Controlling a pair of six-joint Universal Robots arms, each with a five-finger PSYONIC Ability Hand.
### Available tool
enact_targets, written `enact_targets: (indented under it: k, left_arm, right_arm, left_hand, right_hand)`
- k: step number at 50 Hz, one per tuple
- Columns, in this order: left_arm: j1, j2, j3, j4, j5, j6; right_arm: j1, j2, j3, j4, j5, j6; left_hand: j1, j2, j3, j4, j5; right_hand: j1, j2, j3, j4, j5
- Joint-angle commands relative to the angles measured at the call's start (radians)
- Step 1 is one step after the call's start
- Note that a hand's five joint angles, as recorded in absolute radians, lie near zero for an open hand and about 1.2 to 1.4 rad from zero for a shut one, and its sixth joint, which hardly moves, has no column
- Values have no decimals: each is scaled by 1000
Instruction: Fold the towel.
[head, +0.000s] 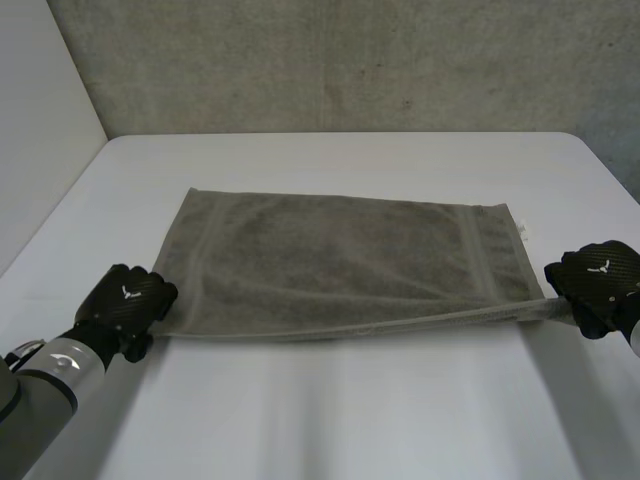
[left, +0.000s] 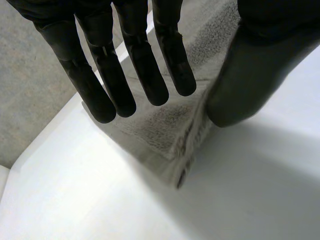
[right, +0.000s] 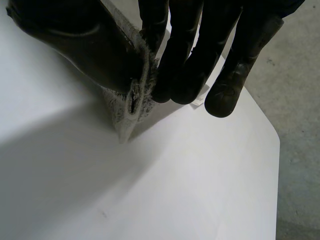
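Gripping the two near corners, the robot is at the start of the first fold. We see the towel (head: 340, 260) spread across the middle of the counter (head: 340, 410), its long side running from arm to arm, its far edge flat and its near edge slightly raised and drawn taut between the hands.

The left robot hand (head: 128, 297) is at the near left corner. In its wrist view, straight fingers (left: 145, 75) and the thumb (left: 250, 75) close on the cloth from either side, with the corner tip just below them. We read this as a pinch. The right robot hand (head: 598, 280) is at the near right corner, where its wrist view shows the bunched corner clamped between the thumb and curled fingers.

We judge the step in hand to be the lift of the near edge. No fold is laid yet, so the task is at an early stage. The next move calls for both hands to rise together, carry the near edge over to the far edge with the corners level, and then let go. An uneven pull, or a slip in the left pinch, could skew the fold.
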Motion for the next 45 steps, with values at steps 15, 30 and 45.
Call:
enact_targets:
  k: [15,30,45]
  left_arm:
    - [23,452,-81,-217,9,-15]
    - [140,468,-20,-315,164,-43]
    - [-110,-195,511,-189,-127,-94]
  right_arm:
    - [-54,-168,14,224,-29,-32]
    - [-164,-157,-128,456,-231,-162]
    - [123,422,-664,365,85,-27]
  left_hand:
    - [298,299,297,299,129]
    - [298,299,297,299,129]
    - [298,299,297,299,129]
  right_hand:
    - [69,59,62,57,35]
    - [69,59,62,57,35]
    - [69,59,62,57,35]
